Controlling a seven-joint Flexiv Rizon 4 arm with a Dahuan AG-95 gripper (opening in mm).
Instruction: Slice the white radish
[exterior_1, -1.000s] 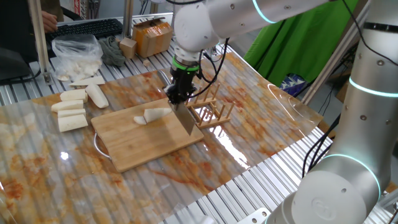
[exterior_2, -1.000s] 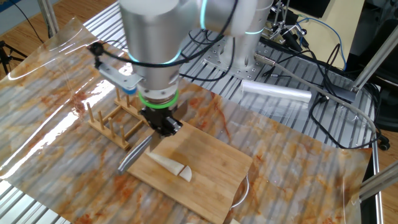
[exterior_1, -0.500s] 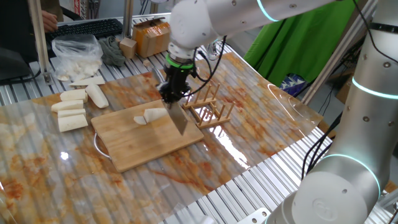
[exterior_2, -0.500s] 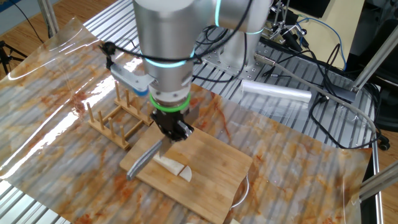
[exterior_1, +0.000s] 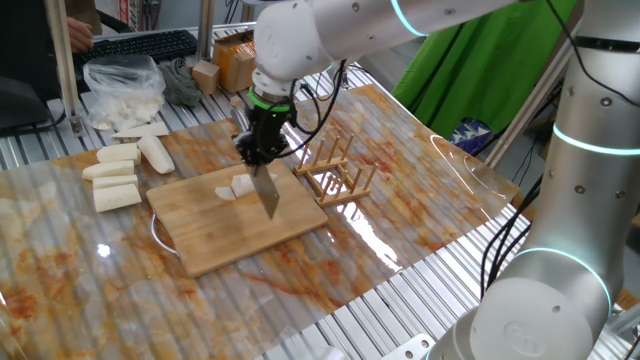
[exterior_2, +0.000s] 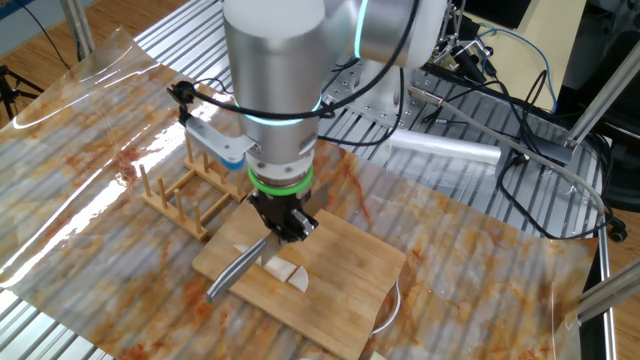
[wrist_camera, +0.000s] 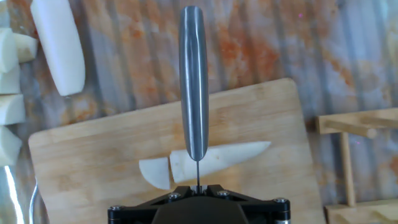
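A: Start with one fixed view. Where is the white radish (exterior_1: 240, 186)?

B: On the bamboo cutting board (exterior_1: 235, 222), toward its far edge. The gripper (exterior_1: 262, 150) hangs just at one o'clock from it, fingers clamped on a knife (exterior_1: 266, 193) whose blade slants down toward five o'clock. A short piece already lies apart at the radish's nine o'clock end.

A: And around it?

B: Blunt white chunks (exterior_1: 112, 178) off the board at ten o'clock, a wooden rack (exterior_1: 338, 176) at three o'clock — neither looks in the way.

A: The other fixed view?

B: Here the gripper (exterior_2: 283, 222) stands over the board (exterior_2: 350, 262), pointing down. The knife (exterior_2: 240, 269) runs out toward seven o'clock, and the radish (exterior_2: 281, 270) peeks out from under it at the blade's four o'clock side.

A: Hand view?

B: That one settles it. The knife (wrist_camera: 194, 81) runs twelve to six, while the radish (wrist_camera: 208, 162) lies nearly across it — long axis from about eight o'clock to two o'clock, pointed tip at two. The blade crosses the main piece close to its blunt cut end, with the loose slice just at nine o'clock.

A: So the next cut?

B: I'd judge the edge sits square enough to the long axis; pressing down here should take a slice off the blunt end. Whether the blade touches the radish yet, I cannot tell.
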